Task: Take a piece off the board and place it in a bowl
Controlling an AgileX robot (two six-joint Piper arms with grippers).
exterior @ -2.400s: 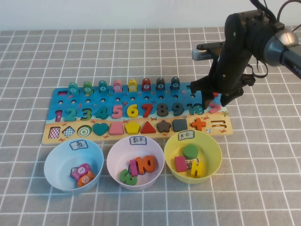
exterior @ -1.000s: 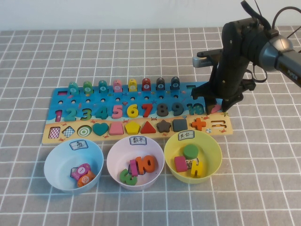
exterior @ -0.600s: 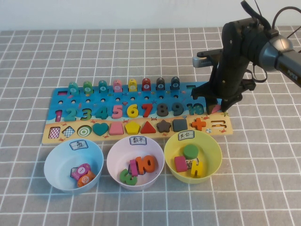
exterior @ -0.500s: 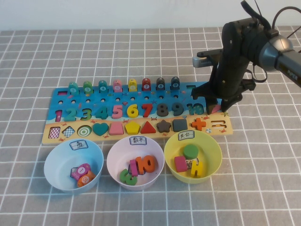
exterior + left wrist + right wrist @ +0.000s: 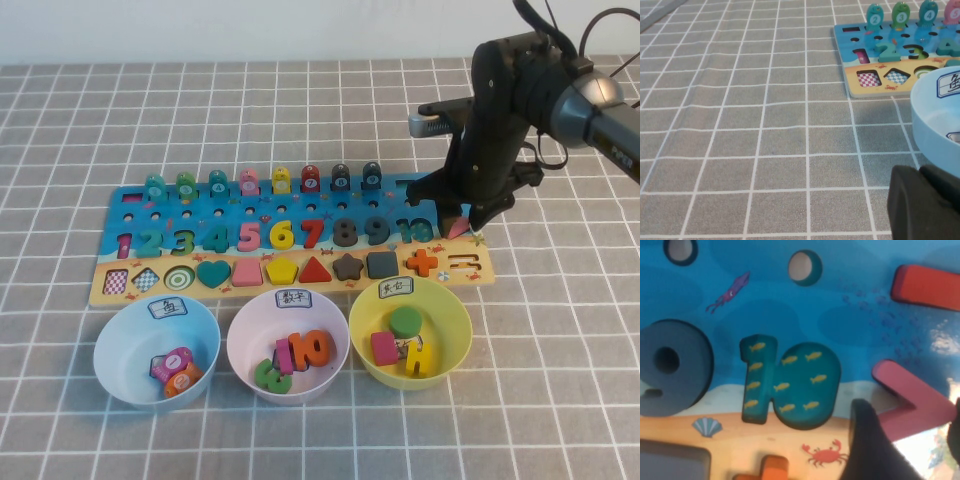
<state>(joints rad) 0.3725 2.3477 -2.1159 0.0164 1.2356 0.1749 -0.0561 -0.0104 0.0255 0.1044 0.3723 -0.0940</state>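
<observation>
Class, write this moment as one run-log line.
right gripper: at board right end, shut on pink piece | left gripper: parked beside blue bowl | bowls: none added

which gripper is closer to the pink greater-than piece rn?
Right. The right gripper is at the board's right end, jaws on the pink greater-than piece. The left gripper sits off the board's opposite end, beside the blue bowl.
</observation>
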